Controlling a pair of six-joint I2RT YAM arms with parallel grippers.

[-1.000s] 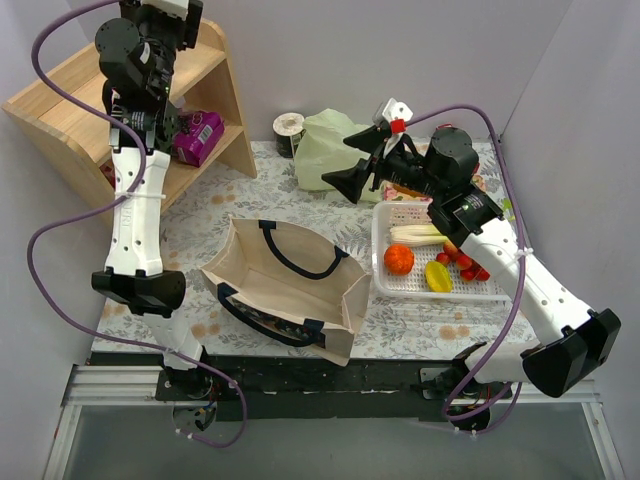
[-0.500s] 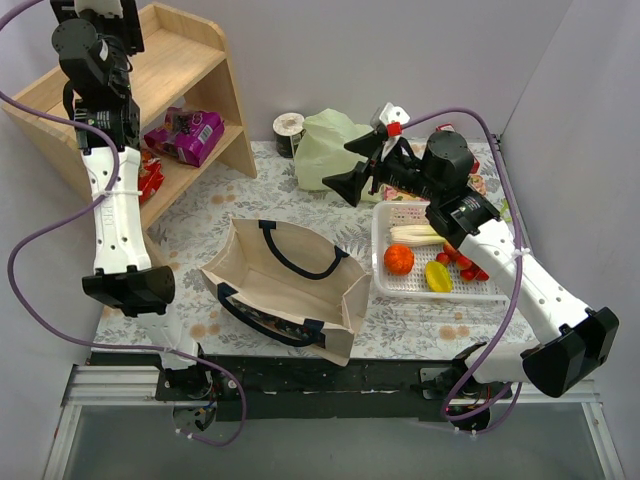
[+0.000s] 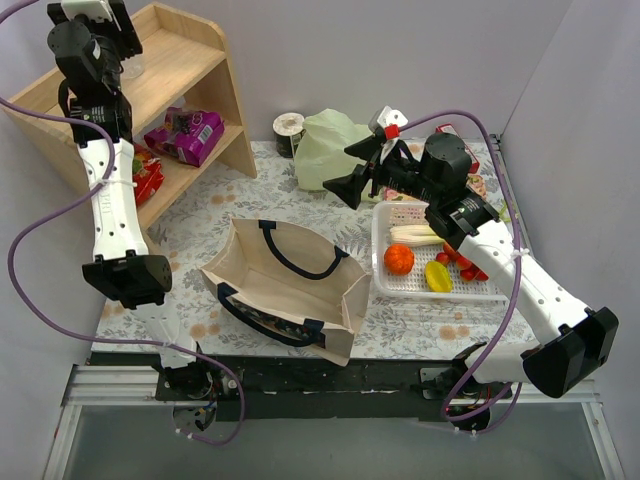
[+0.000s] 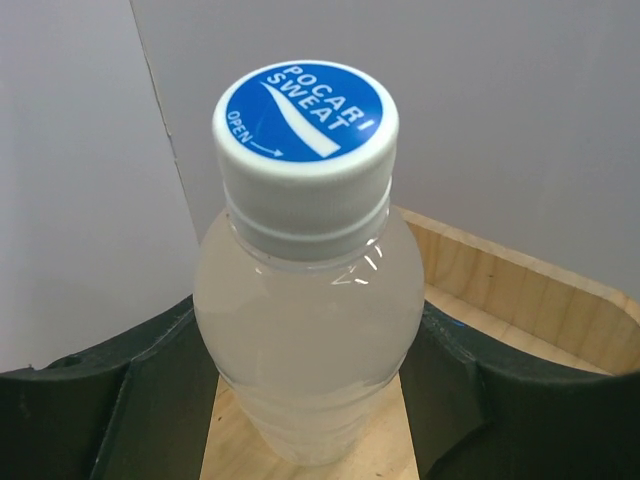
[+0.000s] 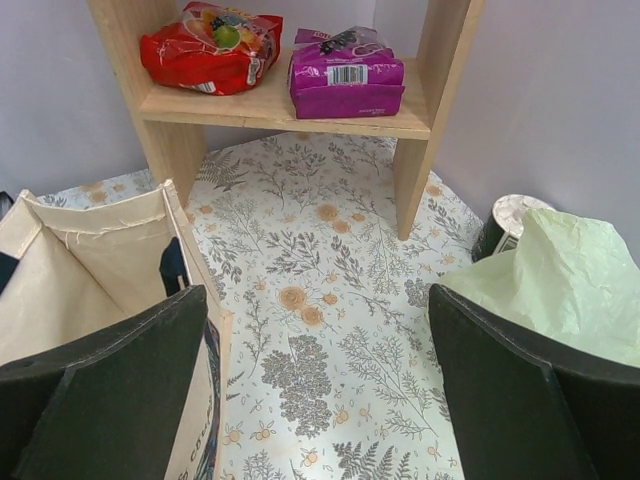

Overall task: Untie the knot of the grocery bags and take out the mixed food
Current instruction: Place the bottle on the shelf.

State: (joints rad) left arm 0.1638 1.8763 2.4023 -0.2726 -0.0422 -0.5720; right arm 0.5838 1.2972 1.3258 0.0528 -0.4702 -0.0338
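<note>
On my left arm's wrist feed the left gripper is pinching a clear bottle of cloudy drink. The dark fingers press its two sides, and the blue and white cap faces the lens. That bottle is up over the top board of the wooden shelf, which stands beyond the far left corner of the beige canvas tote; I cannot tell whether its base rests on the board. The tote sits mid-table with its mouth open and one navy strap slumped inside, the other hanging outside its near side. A purple snack packet and a red one lie side by side on the shelf's lower board. My right gripper is spread wide with nothing between its fingers. It hangs above the flowered cloth just past the tote's far right corner, pointing towards the shelf. Behind it, further back from the tote, lies the pale green plastic bag, crumpled against the wall; I cannot make out its knot from any view. A black-and-white tape roll stands just beside the bag. Just right of the tote is the white slotted basket, holding an orange fruit, a yellow star fruit and red cherry tomatoes.
</note>
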